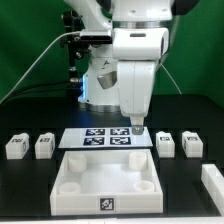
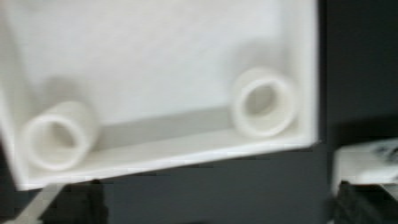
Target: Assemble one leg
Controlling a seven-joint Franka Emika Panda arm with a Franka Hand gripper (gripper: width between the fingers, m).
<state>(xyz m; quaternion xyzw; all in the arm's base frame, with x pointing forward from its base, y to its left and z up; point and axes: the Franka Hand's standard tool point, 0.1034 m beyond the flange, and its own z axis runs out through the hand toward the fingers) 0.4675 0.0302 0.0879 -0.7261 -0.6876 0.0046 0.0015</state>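
Several small white legs with tags stand on the black table: two at the exterior view's left (image 1: 15, 146) (image 1: 44, 146) and two at its right (image 1: 166, 143) (image 1: 192, 144). Another white piece (image 1: 213, 180) lies at the far right front. The large white tray (image 1: 108, 185) with round corner sockets sits at the front. My gripper (image 1: 137, 129) hangs over the right end of the marker board (image 1: 105, 139), left of the nearest right leg. In the wrist view my gripper (image 2: 217, 208) is open and empty, above the tray's edge (image 2: 160, 60), with one leg (image 2: 370, 160) at the side.
The robot base and cables (image 1: 90, 70) stand behind the marker board. The tray's two sockets (image 2: 59, 138) (image 2: 263, 103) show in the wrist view.
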